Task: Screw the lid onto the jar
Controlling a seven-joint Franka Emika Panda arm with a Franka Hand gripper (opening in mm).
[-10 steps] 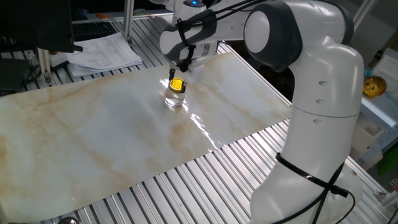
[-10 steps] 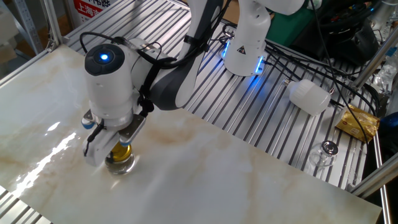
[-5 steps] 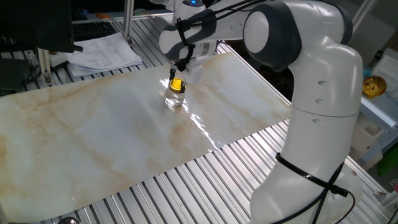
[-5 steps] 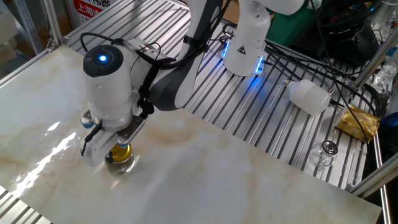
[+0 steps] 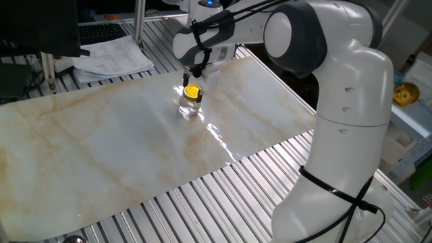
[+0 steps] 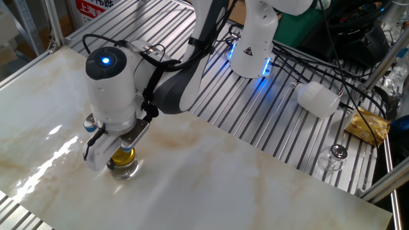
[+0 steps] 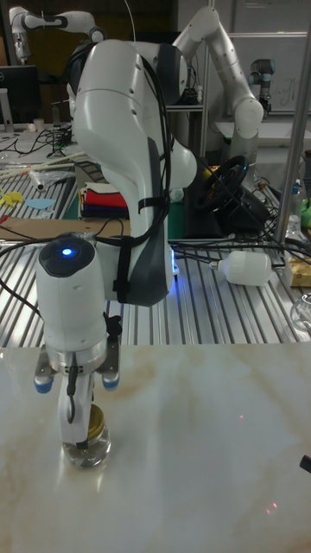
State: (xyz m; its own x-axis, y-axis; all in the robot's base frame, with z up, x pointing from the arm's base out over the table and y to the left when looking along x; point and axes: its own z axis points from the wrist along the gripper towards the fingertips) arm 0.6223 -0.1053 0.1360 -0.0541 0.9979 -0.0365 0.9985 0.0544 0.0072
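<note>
1. Your jar (image 5: 190, 108) stands upright on the marble table (image 5: 101, 148), towards its far edge in one fixed view.
2. The lid (image 5: 192, 91) sits on the jar's mouth, gold top visible.
3. Your hand (image 7: 80, 421) points straight down over the jar, fingers (image 6: 97, 150) pinching the lid from both sides.
4. A white light bulb (image 6: 317, 99) lies well apart on the slatted surface.
</note>
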